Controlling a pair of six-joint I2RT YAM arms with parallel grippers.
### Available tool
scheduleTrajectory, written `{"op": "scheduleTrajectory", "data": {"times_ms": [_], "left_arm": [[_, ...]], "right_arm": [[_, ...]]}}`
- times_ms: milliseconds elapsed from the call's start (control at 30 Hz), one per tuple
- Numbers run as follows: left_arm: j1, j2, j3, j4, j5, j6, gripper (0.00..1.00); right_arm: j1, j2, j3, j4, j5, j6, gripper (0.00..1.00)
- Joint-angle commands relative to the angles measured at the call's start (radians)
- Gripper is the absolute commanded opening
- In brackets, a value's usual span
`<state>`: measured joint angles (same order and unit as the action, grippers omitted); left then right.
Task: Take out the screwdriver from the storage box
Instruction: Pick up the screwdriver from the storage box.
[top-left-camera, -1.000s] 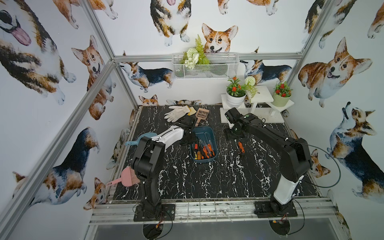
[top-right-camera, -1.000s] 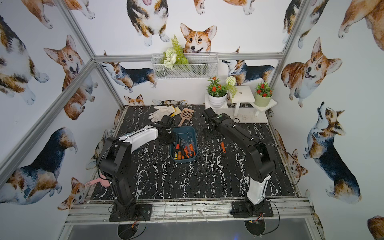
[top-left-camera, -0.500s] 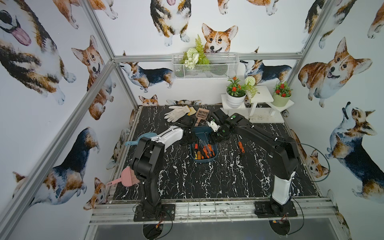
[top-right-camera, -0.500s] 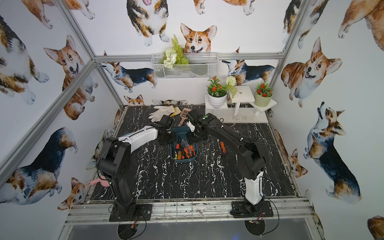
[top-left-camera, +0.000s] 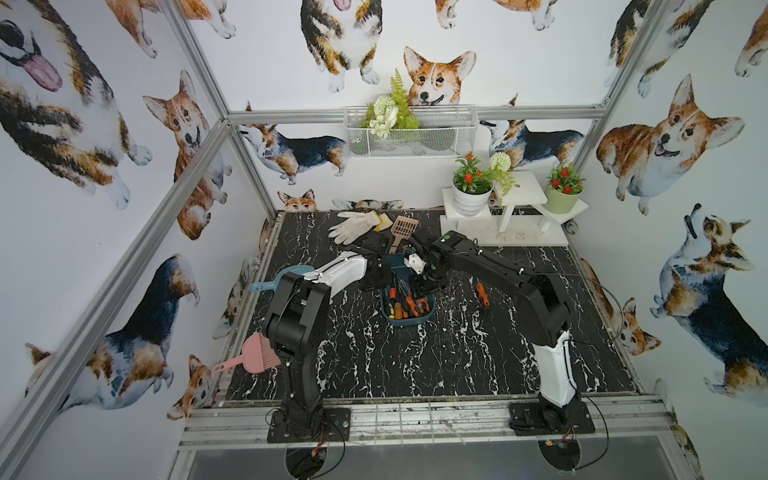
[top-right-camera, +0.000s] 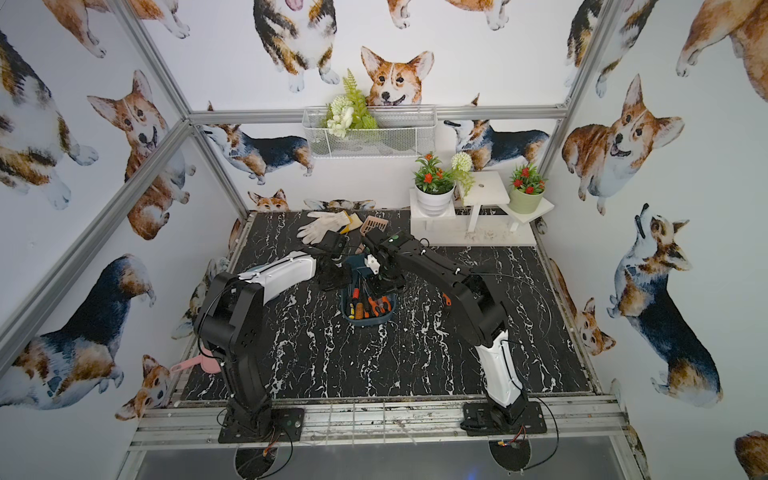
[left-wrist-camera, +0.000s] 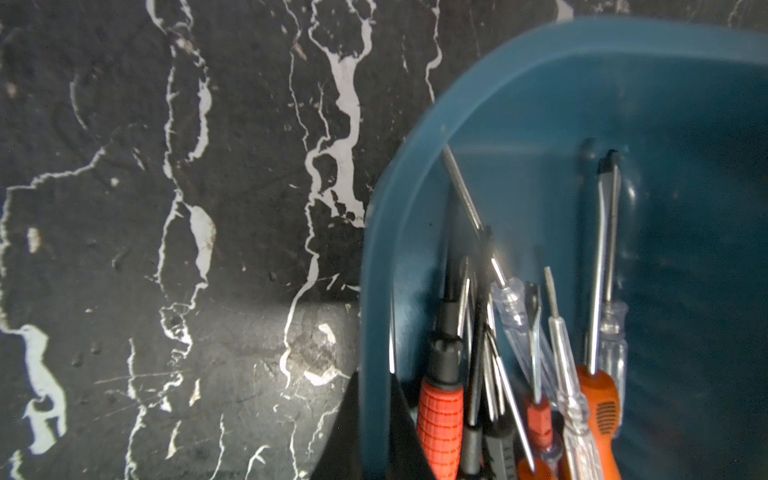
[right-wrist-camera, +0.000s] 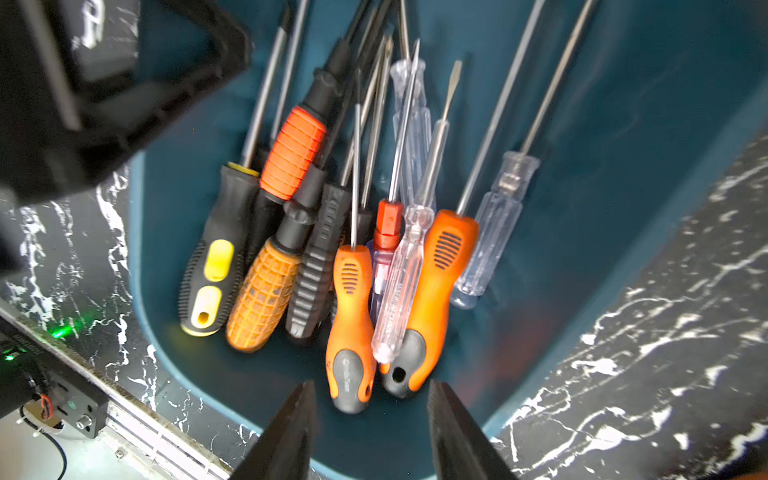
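Note:
The storage box (top-left-camera: 407, 322) (top-right-camera: 365, 321) is a dark teal tray in the middle of the black marble table, seen in both top views. Several screwdrivers (top-left-camera: 405, 305) (right-wrist-camera: 351, 324) lie in it, handles toward the front. My left gripper (left-wrist-camera: 374, 386) (top-left-camera: 376, 276) is shut on the box's left rim (left-wrist-camera: 374, 270). My right gripper (right-wrist-camera: 372, 386) (top-left-camera: 422, 284) hangs open over the box, its fingertips just short of two orange handles, with nothing between them. Another orange-handled screwdriver (top-left-camera: 481, 294) lies on the table right of the box.
A white glove (top-left-camera: 353, 224) and a brown scoop (top-left-camera: 403, 228) lie behind the box. A light blue scoop (top-left-camera: 274, 282) and a pink brush (top-left-camera: 253, 353) sit at the left edge. A white stand with potted plants (top-left-camera: 498, 208) fills the back right corner.
My right arm has swung left from beside the loose screwdriver to over the box, and its jaws have narrowed. The left arm and the box have not moved.

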<state>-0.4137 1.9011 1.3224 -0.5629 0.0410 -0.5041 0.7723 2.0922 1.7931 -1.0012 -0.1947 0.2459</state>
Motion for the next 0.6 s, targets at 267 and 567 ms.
{"op": "scheduleTrajectory", "data": {"times_ms": [267, 567], "left_arm": [[-0.002, 0.01, 0.026, 0.032, 0.044, -0.017, 0.0], [-0.002, 0.012, 0.037, 0.027, 0.051, -0.02, 0.0]], "right_arm": [[0.002, 0.086, 0.04, -0.045, -0.002, 0.04, 0.4], [0.002, 0.147, 0.052, -0.065, 0.045, 0.079, 0.4]]}}
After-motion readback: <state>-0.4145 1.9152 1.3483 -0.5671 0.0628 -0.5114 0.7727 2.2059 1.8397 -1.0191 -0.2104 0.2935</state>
